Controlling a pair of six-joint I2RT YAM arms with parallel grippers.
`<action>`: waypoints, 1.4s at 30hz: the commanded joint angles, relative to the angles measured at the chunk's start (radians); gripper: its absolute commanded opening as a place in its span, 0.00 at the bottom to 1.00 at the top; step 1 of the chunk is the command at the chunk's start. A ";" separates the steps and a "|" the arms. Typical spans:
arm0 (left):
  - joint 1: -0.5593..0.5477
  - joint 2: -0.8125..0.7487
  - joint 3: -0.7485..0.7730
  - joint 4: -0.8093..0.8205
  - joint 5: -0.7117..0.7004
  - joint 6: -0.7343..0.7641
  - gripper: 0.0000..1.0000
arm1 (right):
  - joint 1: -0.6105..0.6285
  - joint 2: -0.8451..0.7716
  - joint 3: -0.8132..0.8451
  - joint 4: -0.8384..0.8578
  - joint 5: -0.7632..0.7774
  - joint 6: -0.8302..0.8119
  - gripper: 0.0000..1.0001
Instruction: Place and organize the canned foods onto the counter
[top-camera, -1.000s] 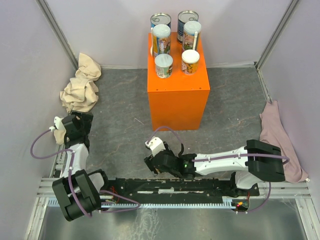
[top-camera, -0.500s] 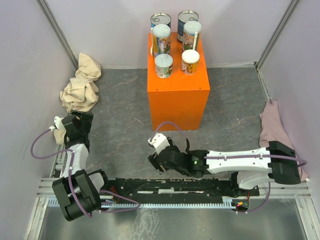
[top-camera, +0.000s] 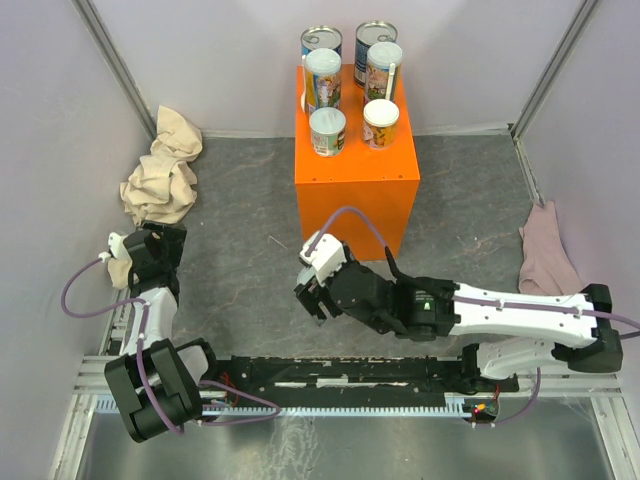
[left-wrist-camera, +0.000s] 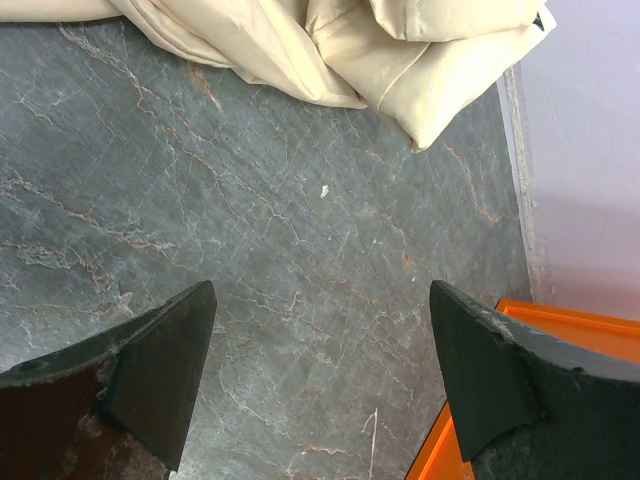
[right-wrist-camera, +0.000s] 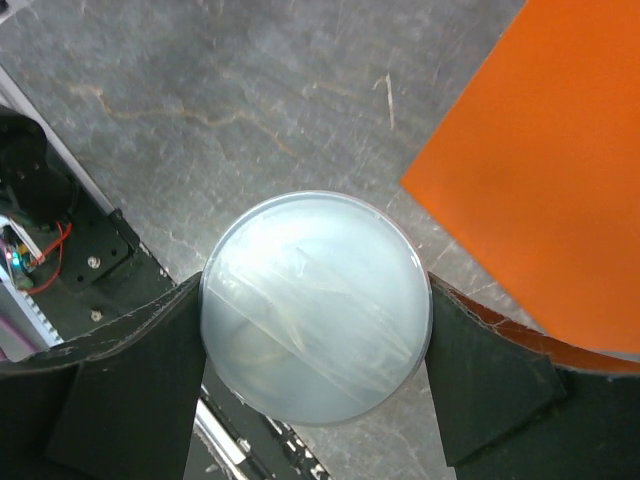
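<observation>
A: Where do the canned foods (top-camera: 381, 123) stand in relation to the orange counter (top-camera: 355, 205)?

B: Six are on its top, in three pairs. Two blue-labelled tins (top-camera: 321, 42) with silver tops stand at its far edge, two taller cans (top-camera: 323, 78) with pale lids in front of them, and two shorter cans (top-camera: 327, 130) nearest its front edge. All six are upright, each apart from its neighbour.

A: And the seventh can (right-wrist-camera: 315, 305)?

B: Off the counter — the right gripper (top-camera: 312, 296) has it, raised well above the grey surface in front of the counter's front face, toward the left front corner as the overhead camera sees it. From the right wrist the can shows a round, pale, translucent lid, with a black finger (right-wrist-camera: 120, 385) pressed against each side. The counter's orange wall fills the upper right of that view, near the can but apart from it. The can is lifted clear off the grey surface (right-wrist-camera: 250, 90).

A: What about the left gripper (left-wrist-camera: 318, 380)?

B: It is spread wide, with only the grey surface between its fingers (left-wrist-camera: 160, 370). It sits well to the left of the counter; a sliver of the counter's orange shows at the lower right of its wrist view.

A: Anything else around the counter?

B: A beige cloth (top-camera: 165, 170) lies crumpled well to its left, a pink cloth (top-camera: 548, 258) well to its right — both on the grey surface, neither touching it.
</observation>
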 joint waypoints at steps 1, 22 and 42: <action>0.006 0.001 -0.001 0.044 0.006 -0.026 0.93 | 0.001 -0.058 0.166 0.008 0.104 -0.096 0.11; 0.007 0.001 -0.003 0.050 0.012 -0.028 0.93 | -0.199 0.030 0.562 -0.037 0.184 -0.330 0.10; 0.007 0.005 -0.001 0.051 0.013 -0.026 0.93 | -0.440 0.218 0.889 -0.241 0.052 -0.238 0.10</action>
